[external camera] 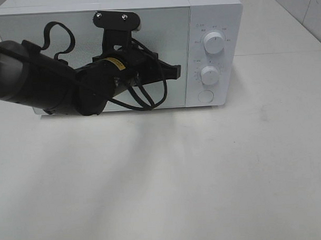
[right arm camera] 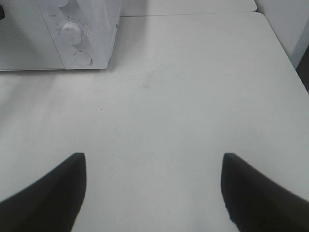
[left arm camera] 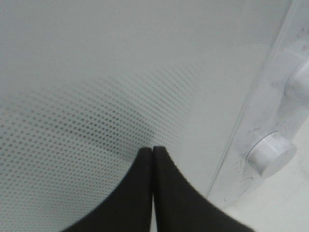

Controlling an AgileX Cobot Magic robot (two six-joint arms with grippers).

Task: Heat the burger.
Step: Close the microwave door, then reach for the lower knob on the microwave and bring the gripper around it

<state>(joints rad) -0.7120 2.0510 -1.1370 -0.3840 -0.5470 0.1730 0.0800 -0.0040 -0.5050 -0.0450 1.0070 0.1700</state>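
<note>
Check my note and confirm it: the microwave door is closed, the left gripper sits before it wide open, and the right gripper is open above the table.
One detail is wrong: the left gripper is shut, its jaws pressed together, as the left wrist view shows. The rest holds: microwave door closed, right gripper open above the table.

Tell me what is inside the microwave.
Nothing inside shows: the microwave door is shut and its dotted panel hides the cavity. Only the shut left end effector shows, in front of the door. No burger is visible anywhere.
</note>
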